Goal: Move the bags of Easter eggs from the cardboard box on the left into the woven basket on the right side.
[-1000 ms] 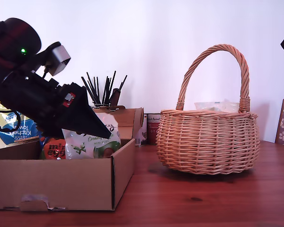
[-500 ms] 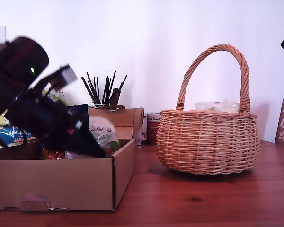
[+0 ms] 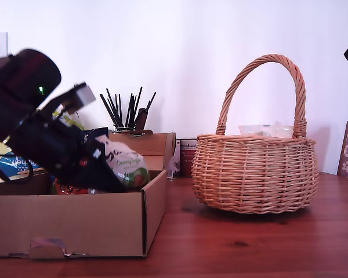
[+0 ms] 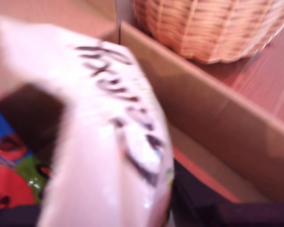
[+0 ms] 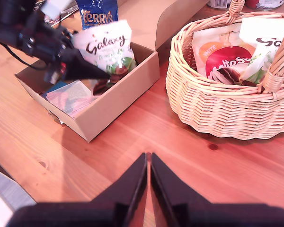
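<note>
While the woven basket sits at the exterior view's right, the cardboard box sits left; over it my first gripper pinches the white-and-green bag. My second gripper hovers, pressed together.

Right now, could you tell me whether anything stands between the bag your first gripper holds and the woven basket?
The cardboard box wall nearest the woven basket stands between them, so the Galaxy bag in my first gripper must rise over it. Beyond it lies bare table, then the basket's rim and arched handle.
</note>
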`<state>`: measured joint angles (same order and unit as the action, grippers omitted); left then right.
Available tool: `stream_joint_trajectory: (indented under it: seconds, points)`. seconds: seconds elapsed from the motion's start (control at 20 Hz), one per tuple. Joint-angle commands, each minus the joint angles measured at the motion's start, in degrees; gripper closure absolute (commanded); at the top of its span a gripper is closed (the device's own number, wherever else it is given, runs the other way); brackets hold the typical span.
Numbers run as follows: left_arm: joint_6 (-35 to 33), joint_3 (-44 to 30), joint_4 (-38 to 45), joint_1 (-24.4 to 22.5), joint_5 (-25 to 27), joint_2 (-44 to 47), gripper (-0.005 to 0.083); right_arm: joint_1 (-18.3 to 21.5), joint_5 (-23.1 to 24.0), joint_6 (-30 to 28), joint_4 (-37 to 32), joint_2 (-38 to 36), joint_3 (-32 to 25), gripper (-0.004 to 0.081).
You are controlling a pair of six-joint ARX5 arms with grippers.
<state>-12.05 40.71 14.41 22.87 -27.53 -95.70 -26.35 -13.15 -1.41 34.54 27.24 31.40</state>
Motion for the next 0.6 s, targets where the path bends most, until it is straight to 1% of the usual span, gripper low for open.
stream_joint_trajectory:
  seconds: [0.0,0.1,0.2,0.25,0.35,0.4,0.45,0.55]
  points:
    - [0.2,0.92,-1.03,0.11,-0.52,4.52,0.0703,-0.26,-0.2,-0.13,-0.39,-0.02,0.63,0.0782]
    - [0.33,0.92,-2.62,0.13,-0.59,9.94,0.0703,-0.26,-0.2,-0.15,-0.42,-0.02,0.63,0.0782]
    - [2.29,0.94,-2.21,0.42,-2.78,15.41,0.0703,-0.26,-0.2,-0.13,-0.42,-0.02,0.63,0.0782]
    - [3.67,0.94,-1.16,1.03,-4.31,17.35,0.0703,-0.26,-0.2,-0.13,-0.44,-0.02,0.63,0.0782]
    - [7.5,0.98,4.68,3.37,-5.05,18.56,0.0719,-0.26,-0.2,-0.13,-0.48,-0.02,0.63,0.0782]
    - [8.52,1.01,8.52,4.92,-4.63,18.12,0.0721,-0.26,-0.2,-0.13,-0.46,-0.02,0.63,0.0782]
    - [9.22,1.25,11.13,6.4,-2.64,16.98,0.0733,-0.26,-0.2,-0.13,-0.46,-0.02,0.63,0.0782]
    - [8.96,1.6,10.67,7.87,2.69,15.8,0.0748,-0.26,-0.2,-0.13,-0.39,-0.02,0.63,0.0782]
